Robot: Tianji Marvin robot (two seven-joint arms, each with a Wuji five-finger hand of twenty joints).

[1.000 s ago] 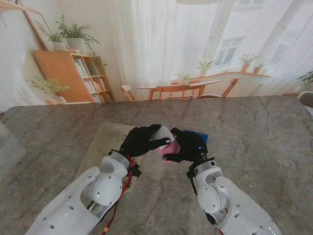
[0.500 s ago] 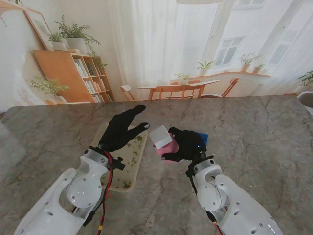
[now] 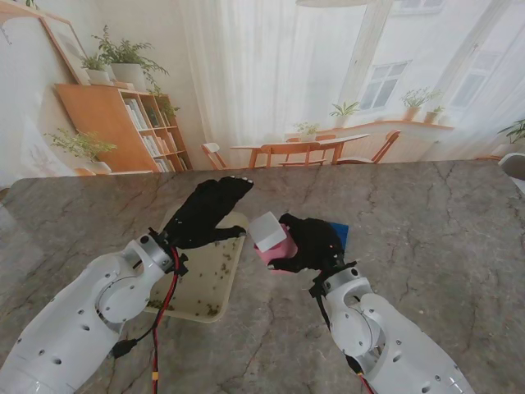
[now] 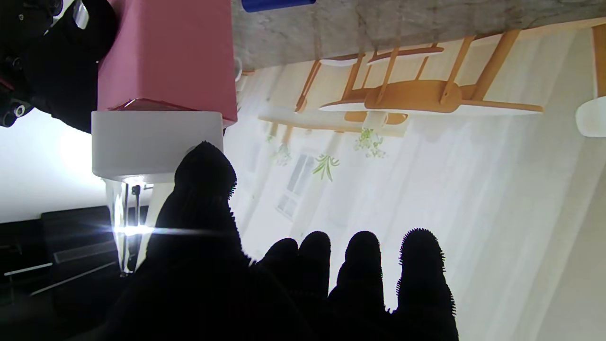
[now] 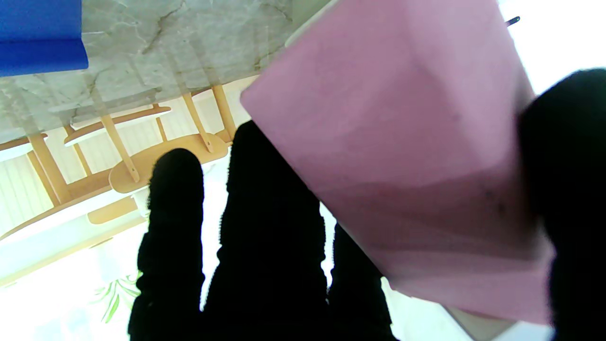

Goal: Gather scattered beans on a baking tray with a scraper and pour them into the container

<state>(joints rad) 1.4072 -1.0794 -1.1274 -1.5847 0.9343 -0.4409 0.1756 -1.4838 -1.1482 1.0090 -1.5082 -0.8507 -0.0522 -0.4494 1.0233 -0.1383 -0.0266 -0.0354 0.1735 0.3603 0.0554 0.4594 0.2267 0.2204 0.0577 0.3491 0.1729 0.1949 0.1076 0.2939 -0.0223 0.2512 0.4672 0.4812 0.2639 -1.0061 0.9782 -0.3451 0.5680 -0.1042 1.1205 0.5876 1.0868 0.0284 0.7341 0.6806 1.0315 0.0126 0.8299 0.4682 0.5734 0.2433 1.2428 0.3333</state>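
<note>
My right hand (image 3: pixel 310 244) is shut on the container (image 3: pixel 271 238), a pink box with a white lid, held above the table just right of the baking tray (image 3: pixel 187 305). The pink container (image 5: pixel 402 156) fills the right wrist view, between thumb and fingers. Scattered beans (image 3: pixel 215 264) lie on the cream tray. My left hand (image 3: pixel 209 212) hovers open over the tray's far end, fingers spread and holding nothing. In the left wrist view the container (image 4: pixel 161 94) lies just beyond the thumb. The blue scraper (image 3: pixel 339 232) sits behind my right hand, mostly hidden.
The grey marble table (image 3: pixel 426 238) stretches to both sides. The blue scraper's edge (image 5: pixel 40 38) shows on the marble in the right wrist view. A printed backdrop of a room stands behind the table's far edge.
My left hand let go of the container's white lid, opened and drew away to the left, over the tray's far end. The right hand kept the container almost in place.
</note>
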